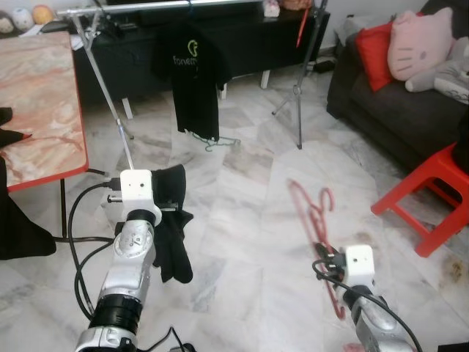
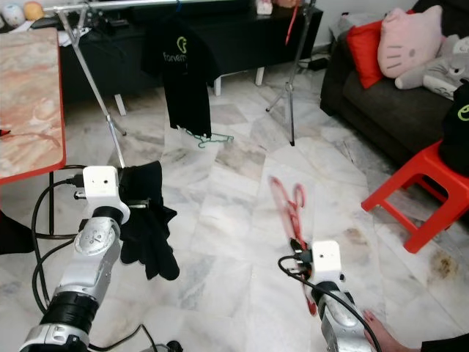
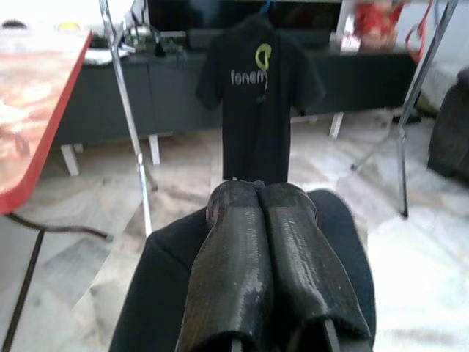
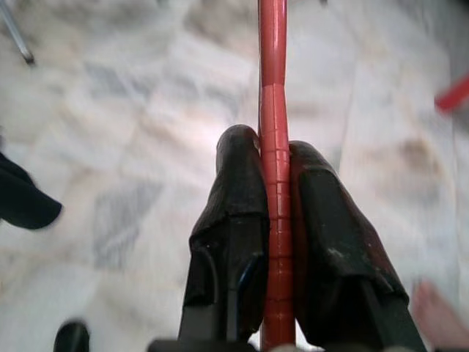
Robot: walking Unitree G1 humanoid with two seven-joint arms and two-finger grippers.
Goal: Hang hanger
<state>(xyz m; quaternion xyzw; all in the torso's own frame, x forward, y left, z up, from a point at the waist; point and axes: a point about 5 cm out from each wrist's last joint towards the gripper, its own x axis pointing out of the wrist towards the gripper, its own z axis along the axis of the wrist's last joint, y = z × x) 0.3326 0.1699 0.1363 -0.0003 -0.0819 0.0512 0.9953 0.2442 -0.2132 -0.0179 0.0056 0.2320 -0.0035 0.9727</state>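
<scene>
Even bright indoor daylight, soft glare on the marble floor (image 1: 242, 220), red hanger (image 1: 311, 213) motion-blurred, wrist-view backgrounds soft and defocused.

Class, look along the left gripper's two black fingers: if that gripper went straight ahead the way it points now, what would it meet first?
Most likely the black T-shirt hanging on the rack, which sits dead ahead of the left gripper. The gripper itself is shut on a black cloth. Depth is hard to judge, and bare floor lies between them.

The clothes rack (image 1: 110, 88) stands ahead on the floor (image 1: 242, 220), a T-shirt (image 1: 192, 70) hanging from its rail. A table (image 1: 40, 110) lies to the left, a sofa (image 1: 396, 103) and stool (image 1: 429, 194) to the right. Behind the rack runs what looks like a low cabinet (image 1: 242, 40).
</scene>
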